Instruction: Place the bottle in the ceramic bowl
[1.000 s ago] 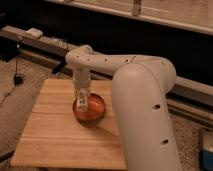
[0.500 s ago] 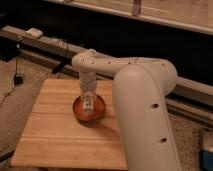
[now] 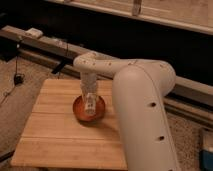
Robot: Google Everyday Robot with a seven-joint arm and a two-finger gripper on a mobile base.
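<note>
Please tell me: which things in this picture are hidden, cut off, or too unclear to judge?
- Claw, camera view: it is over the ceramic bowl, but the wrist above covers it, so its grip is unclear.
- Bottle: a pale shape in the bowl; whether it rests on the bottom is blurred.
- Bowl's far rim: hidden by the arm.
- Wooden table: right edge covered by the arm; near corner cut by the bottom edge.

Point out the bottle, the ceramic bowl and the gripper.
bottle point(image 3: 90, 105), camera view, on its label.
ceramic bowl point(image 3: 79, 106), camera view, on its orange inside, left part.
gripper point(image 3: 89, 96), camera view, over the bowl, at the bottle's top.
</note>
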